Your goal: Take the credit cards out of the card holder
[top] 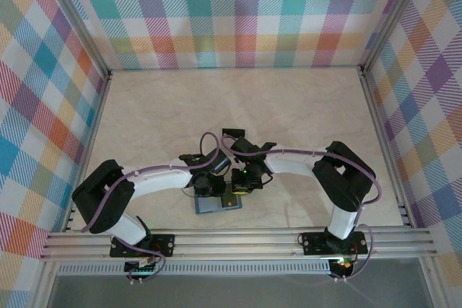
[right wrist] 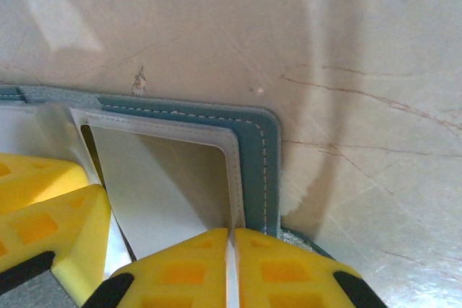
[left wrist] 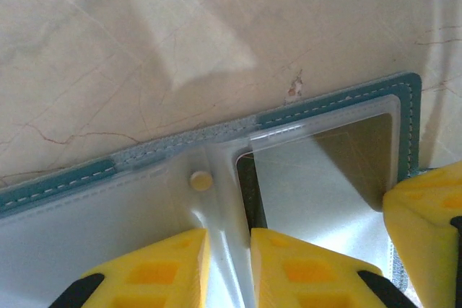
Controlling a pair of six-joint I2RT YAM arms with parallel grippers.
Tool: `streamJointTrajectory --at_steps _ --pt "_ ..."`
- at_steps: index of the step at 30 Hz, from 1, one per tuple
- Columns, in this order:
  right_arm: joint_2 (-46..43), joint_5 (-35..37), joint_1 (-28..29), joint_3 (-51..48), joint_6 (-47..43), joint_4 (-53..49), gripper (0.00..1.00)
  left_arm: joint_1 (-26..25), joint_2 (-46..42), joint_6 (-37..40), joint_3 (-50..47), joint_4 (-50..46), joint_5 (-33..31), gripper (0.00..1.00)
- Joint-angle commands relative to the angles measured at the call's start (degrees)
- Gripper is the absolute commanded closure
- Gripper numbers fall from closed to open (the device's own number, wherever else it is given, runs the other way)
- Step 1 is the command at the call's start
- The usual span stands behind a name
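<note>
Where the arms meet, low in the top view's centre, the open card holder [top: 216, 205] lies on the table [top: 303, 113]. The left gripper [left wrist: 229, 254] straddles its clear sleeve's fold, jaws slightly apart; whether it grips I cannot tell. Right of that a dark credit card [left wrist: 317, 192] sits pocketed, and the right gripper [right wrist: 232, 257] pinches the pocket's edge.

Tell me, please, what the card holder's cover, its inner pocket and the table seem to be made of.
The card holder: cover likely leather or an imitation, matte teal, with pale stitching along the edge. Its inner pocket: frosted translucent plastic; a card shows through it. The table: marble-patterned, smooth, softly reflective; stone or laminate, I cannot tell.
</note>
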Motion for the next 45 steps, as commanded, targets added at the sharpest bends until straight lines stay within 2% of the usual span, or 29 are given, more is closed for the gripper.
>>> streamJointTrajectory --at_steps 1,13,18,23,31,34,38,45 --pt "0.51 0.15 0.48 -1.23 -0.96 -1.75 0.86 -0.69 -1.55 0.03 -1.68 -0.77 -0.77 0.76" --pt "0.99 -0.46 0.43 -1.15 -0.82 -1.94 0.86 -0.76 0.68 0.73 -2.25 0.08 0.48 0.74" --pt "0.53 -0.25 0.48 -1.21 -1.09 -2.57 0.86 -1.01 1.72 1.50 -1.92 -3.53 -3.53 0.73" --pt "-0.53 0.31 0.48 -2.11 -0.64 -2.78 0.85 -1.03 0.59 1.70 -2.75 -5.69 -6.18 0.77" --pt "-1.52 0.94 0.48 -2.74 0.18 -2.72 0.74 -1.03 -2.24 2.19 -3.62 -6.27 -6.29 0.82" --pt "-1.94 0.87 0.50 -2.74 0.36 -2.90 0.73 -1.03 -3.32 2.25 -3.52 -6.63 -6.43 0.83" --pt "-2.96 0.85 0.45 -3.06 0.54 -2.79 0.74 -1.03 -6.57 1.41 -4.37 -4.51 -4.78 0.83" --pt "-3.98 0.51 0.53 -4.09 1.33 -1.22 0.74 -1.03 -9.90 -1.55 -7.95 3.50 -0.14 0.74"
